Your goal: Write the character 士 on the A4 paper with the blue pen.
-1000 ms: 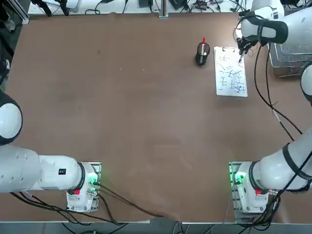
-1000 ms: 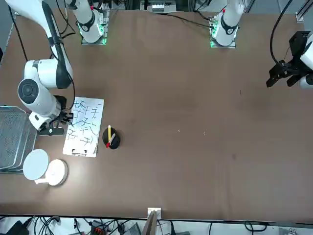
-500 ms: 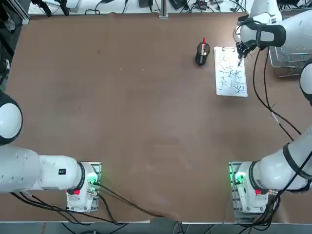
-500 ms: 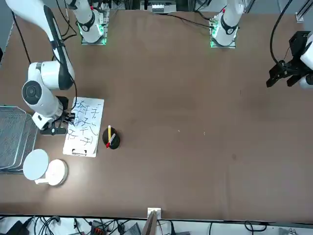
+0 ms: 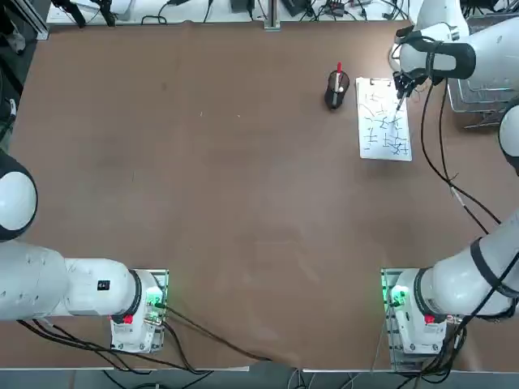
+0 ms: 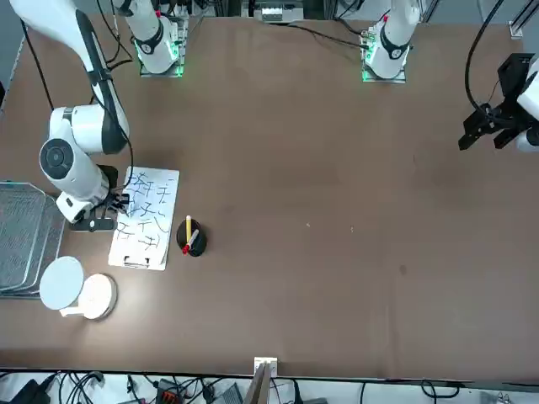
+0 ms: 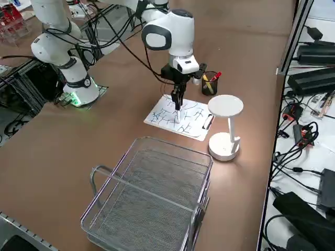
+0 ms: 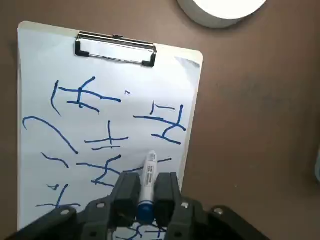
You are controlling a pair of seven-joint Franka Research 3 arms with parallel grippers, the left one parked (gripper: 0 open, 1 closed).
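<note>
While barely shifted left over the A4 paper (image 8: 45, 60), right end effector (image 8: 147, 184) is clamped on the blue pen (image 8: 148, 175); likely mid-character, placing or making a stroke.

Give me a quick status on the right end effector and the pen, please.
Right end effector shut on blue pen. Pen over A4 paper. Nothing visibly blocking.

Robot arms (image 6: 74, 109) are sharing a broad brown table (image 6: 286, 210) with trailing cables (image 5: 442, 146), showing a robotics lab
</note>
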